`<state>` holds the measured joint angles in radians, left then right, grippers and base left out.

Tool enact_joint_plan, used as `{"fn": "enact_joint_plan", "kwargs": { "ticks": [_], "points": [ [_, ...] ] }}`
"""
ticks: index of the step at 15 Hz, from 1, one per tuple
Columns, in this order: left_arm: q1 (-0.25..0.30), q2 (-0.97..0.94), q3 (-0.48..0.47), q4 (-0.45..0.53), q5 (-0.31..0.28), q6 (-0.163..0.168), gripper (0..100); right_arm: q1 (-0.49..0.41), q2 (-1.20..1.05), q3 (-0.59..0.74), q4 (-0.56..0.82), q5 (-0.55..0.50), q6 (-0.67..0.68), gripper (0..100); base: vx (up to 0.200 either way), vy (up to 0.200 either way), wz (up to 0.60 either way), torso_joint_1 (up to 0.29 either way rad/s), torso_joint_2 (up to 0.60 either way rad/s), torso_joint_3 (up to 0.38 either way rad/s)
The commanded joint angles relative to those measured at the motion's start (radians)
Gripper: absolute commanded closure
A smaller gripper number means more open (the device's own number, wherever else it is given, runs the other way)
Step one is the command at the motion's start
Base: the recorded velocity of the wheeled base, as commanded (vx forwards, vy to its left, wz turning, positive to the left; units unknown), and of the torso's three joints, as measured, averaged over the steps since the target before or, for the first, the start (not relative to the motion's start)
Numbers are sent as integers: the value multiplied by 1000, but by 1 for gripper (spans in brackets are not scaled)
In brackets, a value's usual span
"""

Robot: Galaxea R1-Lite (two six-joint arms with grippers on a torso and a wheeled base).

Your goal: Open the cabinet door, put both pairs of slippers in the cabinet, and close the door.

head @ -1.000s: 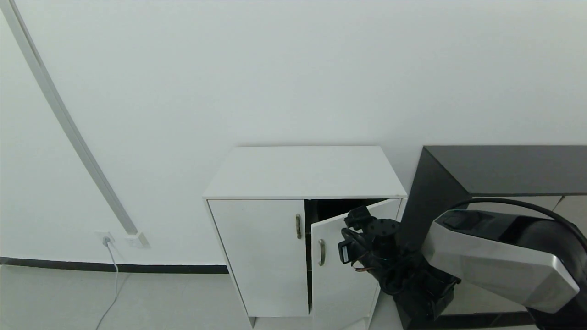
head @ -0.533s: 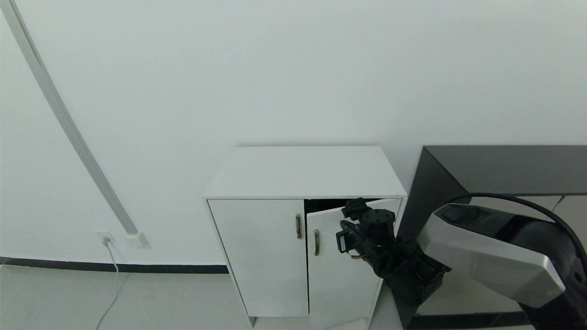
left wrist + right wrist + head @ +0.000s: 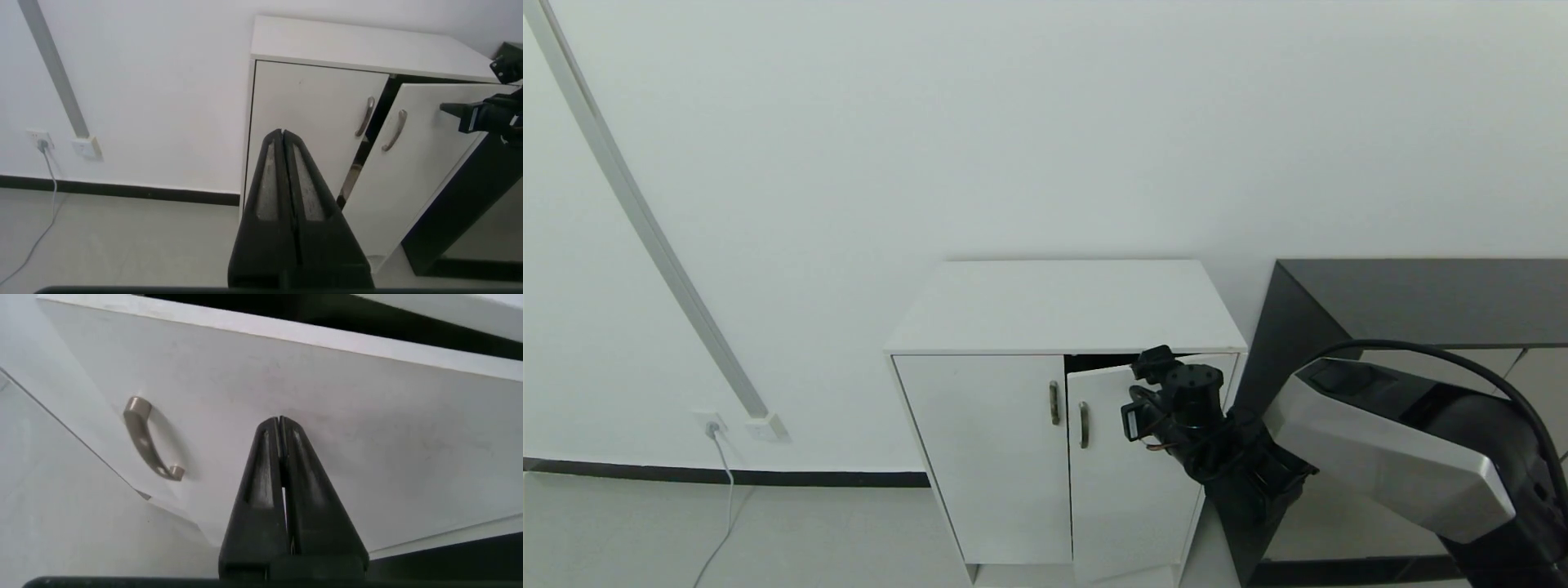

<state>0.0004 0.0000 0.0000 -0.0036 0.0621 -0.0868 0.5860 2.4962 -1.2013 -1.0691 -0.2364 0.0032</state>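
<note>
Right wrist view | right pincer (image 3: 280,425) was seen shut, empty, near handle (image 3: 151,449) of ajar door (image 3: 384,408) | square push to flush was advised.

1. The white cabinet (image 3: 1062,306) looks like laminated board, smooth and matt; close up, its right door (image 3: 368,416) is faintly mottled.
2. The left handle (image 3: 1054,403) and right handle (image 3: 151,445) are brushed metal with a dull satin sheen.
3. The right gripper (image 3: 280,420) and left gripper (image 3: 283,132) look like matt black plastic, the left one with greyer panels along its fingers (image 3: 268,184).
4. The dark unit (image 3: 1421,302) has a smooth, matt top.
5. The wall (image 3: 1013,122) is flat matt paint, and the floor (image 3: 809,531) is smooth with a slight sheen.
</note>
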Motion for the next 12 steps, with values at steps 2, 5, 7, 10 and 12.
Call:
{"fn": "enact_joint_plan", "kwargs": {
  "ticks": [2, 5, 7, 10, 12],
  "points": [
    [1, 2, 0, 1, 1, -1, 100, -2, 13, -31, 12, 0, 0, 100, 0, 0, 0, 0, 0, 0],
    [1, 0, 0, -1, -1, 1, 100, -3, 16, -60, 44, 0, 0, 100, 0, 0, 0, 0, 0, 0],
    [1, 0, 0, -1, -1, 1, 100, -9, 27, -78, 46, 0, 0, 100, 0, 0, 0, 0, 0, 0],
    [1, 0, 0, 1, -1, 1, 100, -18, 47, -96, 52, 0, -6, 100, 0, 0, 0, 0, 0, 0],
    [1, 0, 0, -1, -1, 1, 100, -29, 59, -116, 60, 0, -6, 100, 0, 0, 0, 0, 0, 0]
  ]
}}
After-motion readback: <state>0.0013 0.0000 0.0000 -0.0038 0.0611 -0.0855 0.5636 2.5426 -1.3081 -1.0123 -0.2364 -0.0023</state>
